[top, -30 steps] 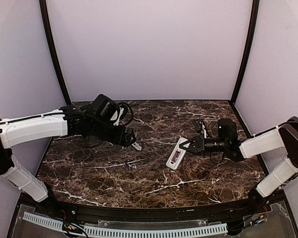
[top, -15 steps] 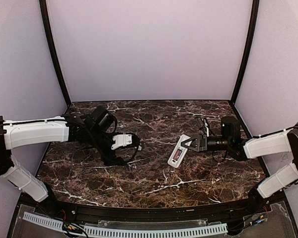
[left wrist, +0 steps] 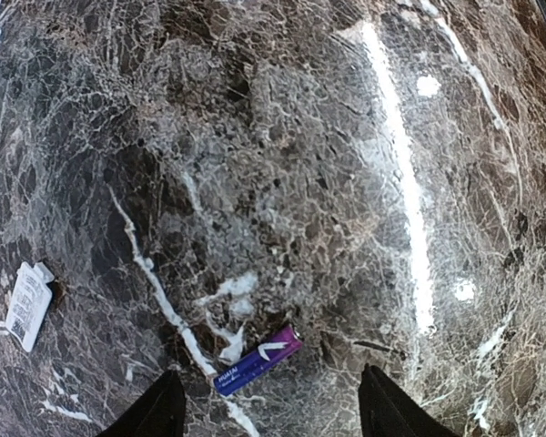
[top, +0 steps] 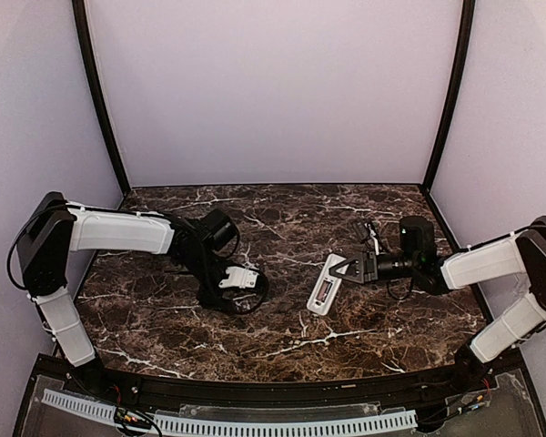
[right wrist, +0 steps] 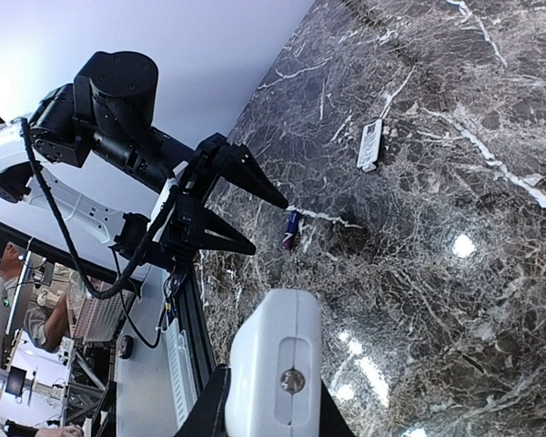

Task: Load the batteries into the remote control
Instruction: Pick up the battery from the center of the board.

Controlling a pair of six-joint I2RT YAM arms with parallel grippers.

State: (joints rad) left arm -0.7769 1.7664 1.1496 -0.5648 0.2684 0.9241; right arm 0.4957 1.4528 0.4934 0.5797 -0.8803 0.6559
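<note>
Above the counter (top: 391, 328), the right end effector (top: 348, 267) was clenched on the remote (top: 325, 283). Well left of the remote, the left end effector (right wrist: 271, 228) hung released, its jaws straddling one battery (left wrist: 257, 360) that lay flat. The step was probably the battery pickup; next, clamp across its barrel and lift.

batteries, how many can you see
1. The battery lies on the table between the fingers of the open left gripper. Another may be in the remote that the right gripper holds, too small to tell.
</note>
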